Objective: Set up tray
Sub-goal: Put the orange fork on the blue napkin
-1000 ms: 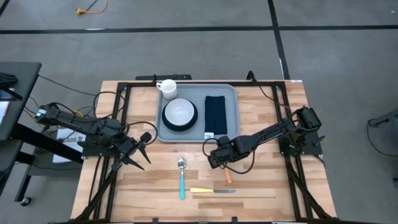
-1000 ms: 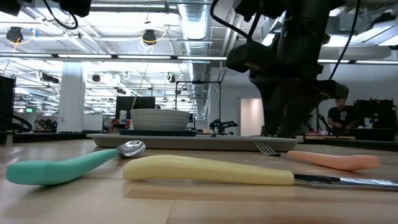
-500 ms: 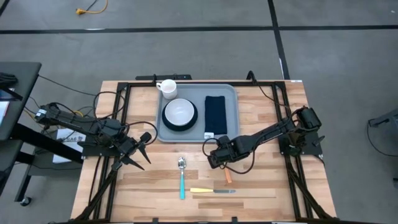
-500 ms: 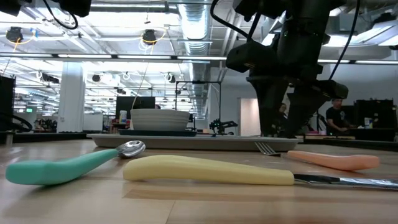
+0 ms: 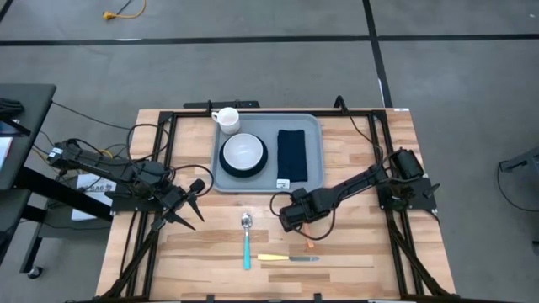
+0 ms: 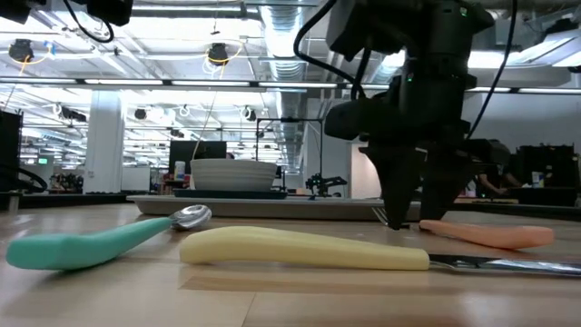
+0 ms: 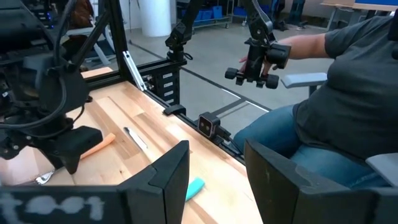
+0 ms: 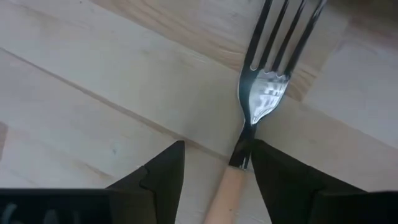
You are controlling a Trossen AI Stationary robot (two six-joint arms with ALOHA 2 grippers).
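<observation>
The left pincer [image 5: 195, 204] hovers over the left part of the wooden bench [image 5: 354, 261], well apart from the dishes, its two dark fingers [image 7: 171, 174] spread with nothing between them. Beyond them, the left wrist view shows a seated person [image 7: 339, 93] past the bench edge, holding a dark control handle.

Near the front of the bench lie a spoon [image 5: 246, 240] with a teal handle and, just beside it, a knife [image 5: 288, 258] with a pale yellow handle.

The tray [image 5: 313, 126] sits at the middle of the bench's far side. It carries a white bowl [image 5: 242, 152] on a dark round plate [image 5: 227, 167], a white mug [image 5: 226, 119] at its far left corner, and a dark napkin [image 5: 292, 154] on its right half.

The right pincer [image 5: 290, 213] is down at the bench just in front of the tray's near right corner. Its fingers [image 8: 163, 171] are spread, straddling the neck of a fork [image 8: 268, 87] with an orange handle; they do not pinch it, and the fork lies flat on the wood.
</observation>
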